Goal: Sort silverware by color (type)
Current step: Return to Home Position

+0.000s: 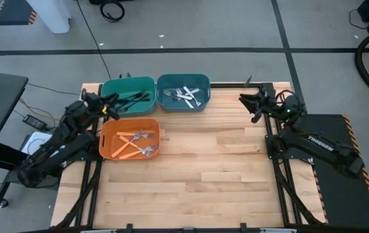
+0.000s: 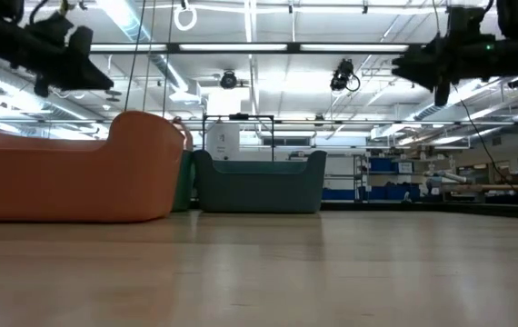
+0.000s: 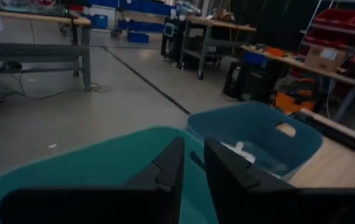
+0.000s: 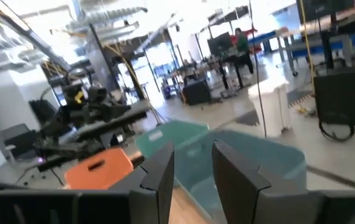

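The silverware lies sorted in three bins at the table's far left. Black forks lie in the green bin, silver forks in the blue bin, and orange-handled forks in the orange bin. My left gripper hangs level above the green bin's left rim, its fingers a narrow gap apart with nothing between them. My right gripper is raised over the table's far right, open and empty, pointing toward the bins.
Bare wooden tabletop spreads from the bins to the near edge and to the right. Both arms stay high above the table in the low view, the left and the right. Beyond the table are floor and workshop benches.
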You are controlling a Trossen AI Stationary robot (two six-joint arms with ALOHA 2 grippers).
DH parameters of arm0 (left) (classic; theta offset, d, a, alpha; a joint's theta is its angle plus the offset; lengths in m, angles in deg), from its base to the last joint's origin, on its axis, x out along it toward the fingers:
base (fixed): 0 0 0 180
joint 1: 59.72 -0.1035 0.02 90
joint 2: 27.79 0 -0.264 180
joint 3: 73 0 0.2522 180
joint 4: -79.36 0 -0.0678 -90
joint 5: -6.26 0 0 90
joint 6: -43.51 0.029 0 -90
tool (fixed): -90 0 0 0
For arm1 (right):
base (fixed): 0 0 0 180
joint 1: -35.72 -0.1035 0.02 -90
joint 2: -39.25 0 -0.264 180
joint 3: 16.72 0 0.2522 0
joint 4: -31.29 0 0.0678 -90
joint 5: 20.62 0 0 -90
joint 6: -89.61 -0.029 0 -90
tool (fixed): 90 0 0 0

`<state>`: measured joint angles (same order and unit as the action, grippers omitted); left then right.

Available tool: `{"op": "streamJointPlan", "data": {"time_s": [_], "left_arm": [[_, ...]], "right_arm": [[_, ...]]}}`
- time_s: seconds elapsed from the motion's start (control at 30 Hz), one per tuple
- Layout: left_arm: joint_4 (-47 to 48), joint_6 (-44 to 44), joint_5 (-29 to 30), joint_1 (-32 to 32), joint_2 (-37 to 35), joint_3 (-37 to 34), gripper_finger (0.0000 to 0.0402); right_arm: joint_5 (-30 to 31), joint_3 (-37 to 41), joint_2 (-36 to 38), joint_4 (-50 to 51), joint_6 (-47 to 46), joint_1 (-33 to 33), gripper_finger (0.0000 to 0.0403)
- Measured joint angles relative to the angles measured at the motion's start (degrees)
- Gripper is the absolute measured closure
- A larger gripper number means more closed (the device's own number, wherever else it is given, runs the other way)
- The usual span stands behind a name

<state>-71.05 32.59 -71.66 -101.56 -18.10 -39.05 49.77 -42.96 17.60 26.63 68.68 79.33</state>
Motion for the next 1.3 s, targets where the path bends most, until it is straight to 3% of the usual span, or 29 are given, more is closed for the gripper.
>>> {"op": "streamJointPlan", "data": {"time_s": [0.33, 0.7, 1.07, 1.3], "left_arm": [[-3.6, 4.4, -4.5, 0.0, 0.0, -8.0, 0.0353], [-9.2, 3.8, -5.1, 0.0, 0.0, -14.9, 0.0354], [-6.5, -0.3, -6.0, 0.0, 0.0, -15.9, 0.0354], [-7.4, -1.5, -6.0, 0.0, 0.0, -16.0, 0.0354]], "right_arm": [[0.0, 5.9, -0.1, 0.1, 0.0, -0.2, 0.0288], [0.4, 11.0, -0.1, 0.1, -1.4, -0.1, 0.0288], [0.3, 11.8, -0.1, -0.8, -10.1, -0.1, 0.0288], [0.3, 11.8, -0.1, -0.8, -10.4, -0.1, 0.0288]]}}
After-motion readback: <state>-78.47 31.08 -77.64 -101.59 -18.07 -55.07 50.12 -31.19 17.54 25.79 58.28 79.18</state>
